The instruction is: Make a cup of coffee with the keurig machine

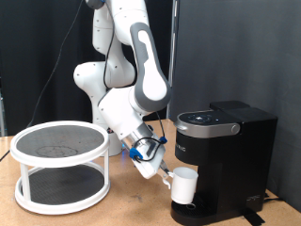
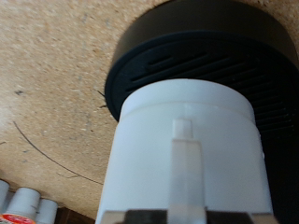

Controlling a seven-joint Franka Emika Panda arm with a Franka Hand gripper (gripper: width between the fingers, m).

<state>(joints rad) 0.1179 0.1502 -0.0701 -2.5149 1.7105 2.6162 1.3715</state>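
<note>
White ceramic identifies the cup [image 1: 182, 186], which is held upright just above the round drip tray base [image 1: 193, 215] of the keurig machine [image 1: 224, 160], under the machine's overhanging front. The machine is matte black with a silver-trimmed lid, seen closed, and sits at the exterior view's right on a wooden table [image 1: 132, 202]. The gripper [image 1: 162, 173] is low, just beside the cup on the exterior view's left, its fingers at the cup's side. In the wrist view the cup [image 2: 187, 159] fills the centre, its handle [image 2: 186, 168] facing the camera and running down toward the fingers [image 2: 187, 217] at the picture's edge; the black slotted drip tray [image 2: 201, 56] shows behind it. The jaws are clenched on the handle. Small white pods [image 2: 23, 207] with reddish tops lie at one corner of the wrist view. A white two-tier round rack [image 1: 61, 165] with dark mesh shelves stands at the exterior view's left, well apart from the machine
</note>
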